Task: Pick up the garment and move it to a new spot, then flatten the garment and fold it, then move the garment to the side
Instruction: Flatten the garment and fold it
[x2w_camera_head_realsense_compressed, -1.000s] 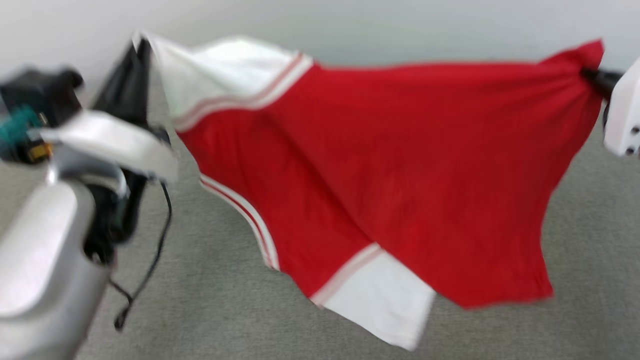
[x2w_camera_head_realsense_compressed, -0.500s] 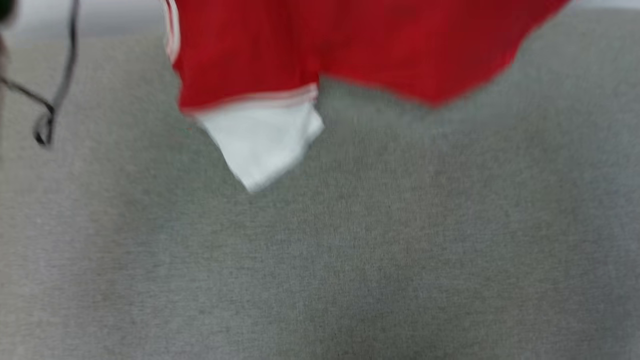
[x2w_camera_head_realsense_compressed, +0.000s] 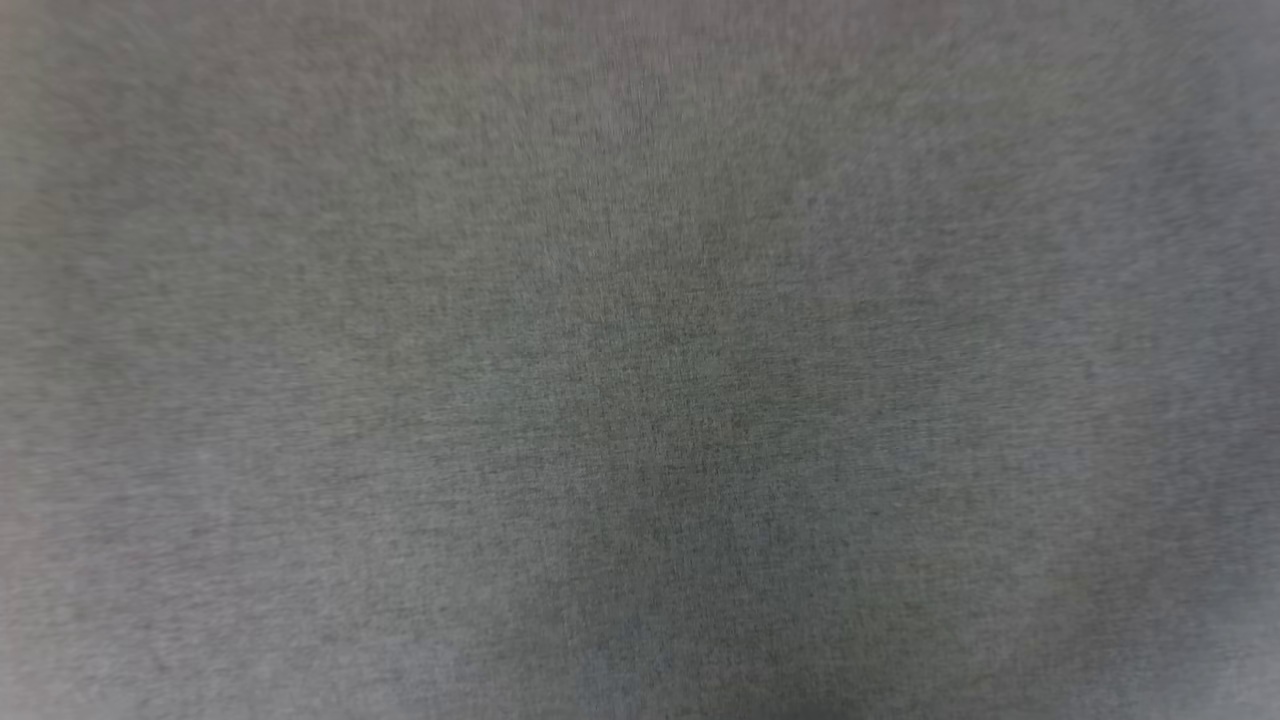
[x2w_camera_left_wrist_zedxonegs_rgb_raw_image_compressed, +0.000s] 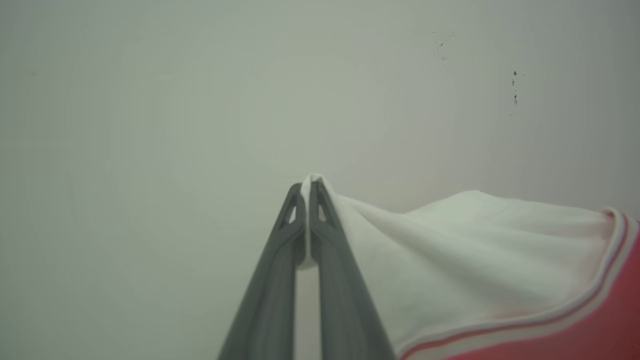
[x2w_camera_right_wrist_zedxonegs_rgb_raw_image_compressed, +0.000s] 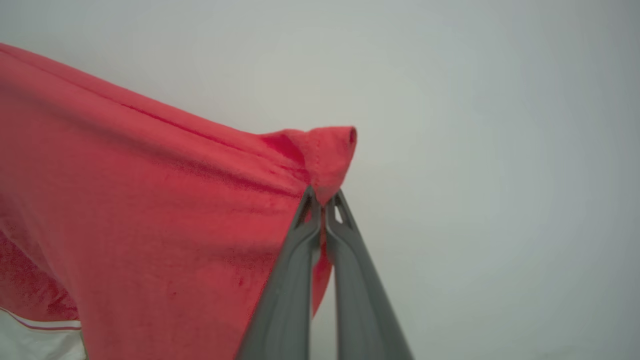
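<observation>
**A:** What does the head view give?

**B:** A grey, felt-like surface (x2w_camera_head_realsense_compressed: 640, 360), blurred all over. I can't tell from there where it lies relative to the garment.

**A:** And the left wrist view?

**B:** The left gripper (x2w_camera_left_wrist_zedxonegs_rgb_raw_image_compressed: 306, 189) has its two dark fingers pressed together with almost no gap. They pinch the tip of the white sleeve (x2w_camera_left_wrist_zedxonegs_rgb_raw_image_compressed: 425, 235) of the garment (x2w_camera_left_wrist_zedxonegs_rgb_raw_image_compressed: 480, 270), and a small fold of white cloth pokes out past the fingertips. From that pinch the sleeve slopes down and away. Its red-and-white striped trim (x2w_camera_left_wrist_zedxonegs_rgb_raw_image_compressed: 580, 310) sits at the sleeve's far end, and the garment's red body (x2w_camera_left_wrist_zedxonegs_rgb_raw_image_compressed: 615, 335) begins just beyond the trim. A pale wall (x2w_camera_left_wrist_zedxonegs_rgb_raw_image_compressed: 150, 110) stands behind the garment, with a few dark specks (x2w_camera_left_wrist_zedxonegs_rgb_raw_image_compressed: 514, 90) on it above the sleeve.

**A:** So the garment is off the ground there?

**B:** It hangs from the grip in front of the wall. Its lower part runs out of frame.

**A:** Right wrist view?

**B:** The right gripper (x2w_camera_right_wrist_zedxonegs_rgb_raw_image_compressed: 322, 200) is likewise closed to a sliver, clamped on a red corner (x2w_camera_right_wrist_zedxonegs_rgb_raw_image_compressed: 332, 150) of the garment, which bunches up just above the fingertips. The red cloth stretches away from that corner in a taut top edge and drapes down below it. A bit of white with a thin stripe (x2w_camera_right_wrist_zedxonegs_rgb_raw_image_compressed: 35, 332) shows at the garment's lowest visible part. The same plain wall lies behind.
</observation>
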